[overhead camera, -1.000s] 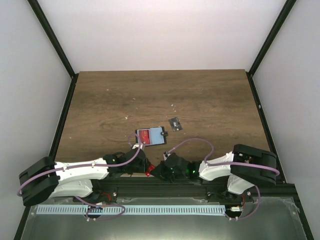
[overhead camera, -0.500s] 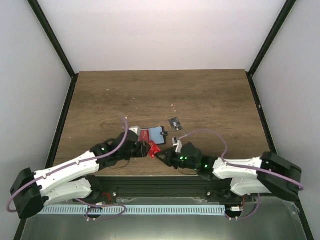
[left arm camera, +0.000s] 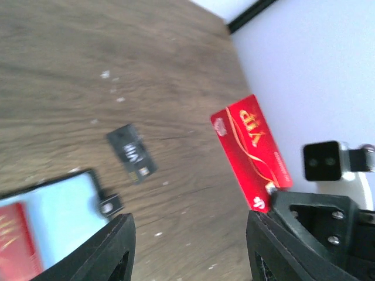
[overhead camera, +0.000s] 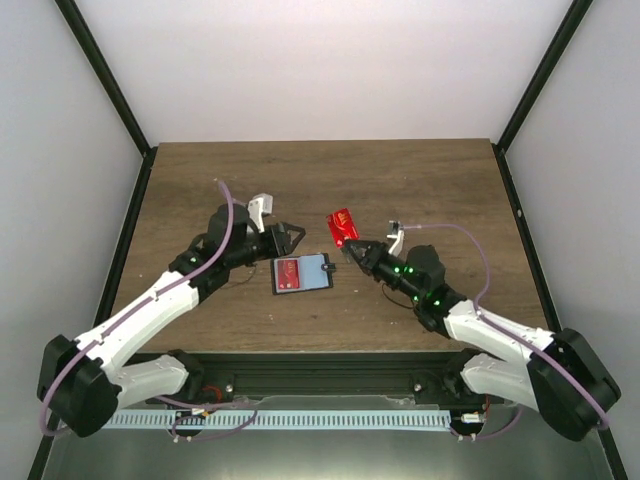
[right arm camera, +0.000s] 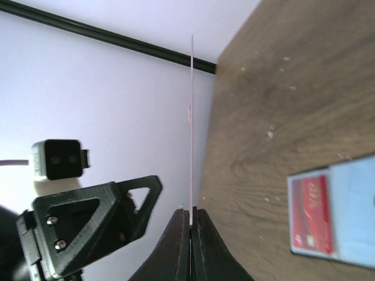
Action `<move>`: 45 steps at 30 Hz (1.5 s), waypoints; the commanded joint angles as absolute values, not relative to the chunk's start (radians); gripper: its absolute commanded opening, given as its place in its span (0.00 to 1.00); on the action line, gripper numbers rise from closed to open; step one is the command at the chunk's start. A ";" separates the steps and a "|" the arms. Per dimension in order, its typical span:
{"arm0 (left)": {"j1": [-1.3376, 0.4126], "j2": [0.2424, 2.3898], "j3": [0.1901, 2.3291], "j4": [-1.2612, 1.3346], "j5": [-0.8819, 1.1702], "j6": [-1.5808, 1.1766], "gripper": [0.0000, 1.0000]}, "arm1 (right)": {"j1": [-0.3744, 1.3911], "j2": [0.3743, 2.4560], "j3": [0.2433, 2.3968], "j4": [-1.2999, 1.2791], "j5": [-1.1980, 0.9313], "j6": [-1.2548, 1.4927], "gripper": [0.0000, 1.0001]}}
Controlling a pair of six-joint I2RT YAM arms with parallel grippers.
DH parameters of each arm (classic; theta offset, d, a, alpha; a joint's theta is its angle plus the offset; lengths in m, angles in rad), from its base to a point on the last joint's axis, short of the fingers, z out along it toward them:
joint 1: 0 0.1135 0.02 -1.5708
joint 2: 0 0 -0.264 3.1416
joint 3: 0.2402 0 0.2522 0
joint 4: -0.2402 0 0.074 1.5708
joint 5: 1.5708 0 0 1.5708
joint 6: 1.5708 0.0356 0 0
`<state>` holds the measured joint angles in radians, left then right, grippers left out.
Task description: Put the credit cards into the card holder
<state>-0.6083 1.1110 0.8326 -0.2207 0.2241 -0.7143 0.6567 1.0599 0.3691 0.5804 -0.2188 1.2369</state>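
Note:
The card holder (overhead camera: 302,272) lies flat on the wooden table, black-edged, with a pale blue face and a red card in its left half. It also shows in the left wrist view (left arm camera: 47,225) and the right wrist view (right arm camera: 340,205). My right gripper (overhead camera: 357,250) is shut on a red card with gold marks (overhead camera: 342,228), held upright above the table right of the holder. That card shows in the left wrist view (left arm camera: 252,152) and edge-on in the right wrist view (right arm camera: 192,117). A dark grey card (left arm camera: 132,153) lies on the table. My left gripper (overhead camera: 292,237) is open and empty, just beyond the holder.
Black frame posts stand along the table's left edge (overhead camera: 125,250) and right edge (overhead camera: 520,230). White walls close in the table on three sides. Small pale specks dot the wood (left arm camera: 105,74).
Both arms have swung out from the near edge over the table. The red card rose with my right gripper to the right of the holder. My left gripper moved beyond the holder.

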 commanded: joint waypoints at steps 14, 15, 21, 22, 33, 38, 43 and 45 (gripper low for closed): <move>-0.536 1.281 0.842 0.336 0.654 -0.805 0.42 | 0.573 1.290 0.498 1.072 -0.506 1.314 0.01; -0.536 1.282 0.838 0.344 0.652 -0.813 0.39 | 0.572 1.289 0.496 1.075 -0.508 1.317 0.01; -0.536 1.292 0.818 0.394 0.655 -0.855 0.30 | 0.573 1.282 0.479 1.094 -0.510 1.333 0.01; -0.537 1.292 0.813 0.409 0.657 -0.864 0.30 | 0.572 1.282 0.479 1.092 -0.510 1.336 0.01; -0.537 1.302 0.786 0.506 0.665 -0.923 0.05 | 0.572 1.281 0.462 1.112 -0.537 1.354 0.01; -0.536 1.324 0.768 0.559 0.684 -0.948 0.04 | 0.572 1.292 0.435 1.106 -0.560 1.358 0.02; -0.518 1.284 0.758 0.393 0.627 -0.866 0.04 | 0.571 1.231 0.442 0.825 -0.529 1.237 0.37; -0.496 1.252 0.742 0.294 0.593 -0.797 0.04 | 0.571 1.199 0.478 0.620 -0.478 1.139 0.42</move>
